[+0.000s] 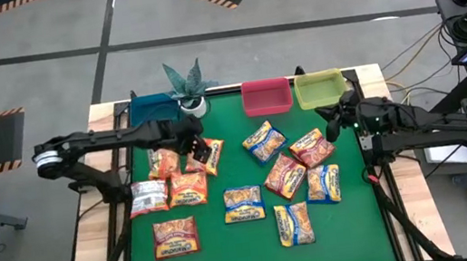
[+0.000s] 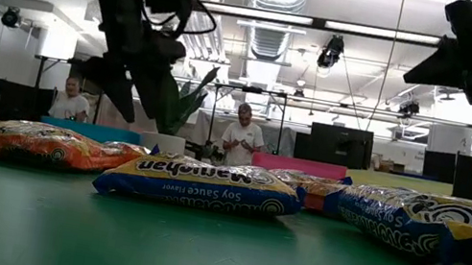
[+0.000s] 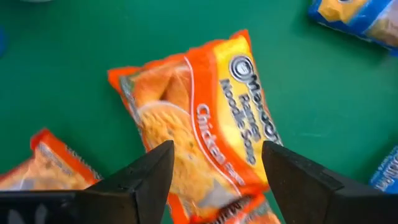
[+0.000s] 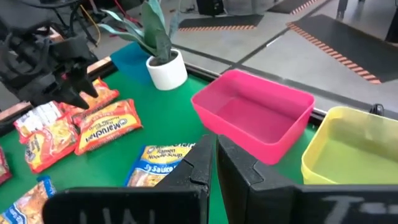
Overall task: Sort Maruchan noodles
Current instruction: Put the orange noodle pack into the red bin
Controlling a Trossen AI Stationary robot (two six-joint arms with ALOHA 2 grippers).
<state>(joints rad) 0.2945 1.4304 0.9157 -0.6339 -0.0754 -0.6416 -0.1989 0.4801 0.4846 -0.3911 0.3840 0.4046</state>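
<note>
Green table [image 1: 260, 255]: left gripper [image 3: 214, 180] open above orange chicken packet [image 3: 205, 124] near plant [image 1: 186, 84], right gripper [image 4: 214, 165] closed; overlapping neighbour packet [image 3: 50, 171] probably risks double pick.

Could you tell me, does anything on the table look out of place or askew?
Only mildly: the noodle packets lie scattered at odd angles, some overlapping, and all three bins look empty. Nothing appears spilled or torn.

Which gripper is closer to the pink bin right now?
Right. The right gripper, shut, hangs near the table's right edge below the yellow-green bin, next to the pink bin. The left gripper, open, hovers over orange packets farther left.
</note>
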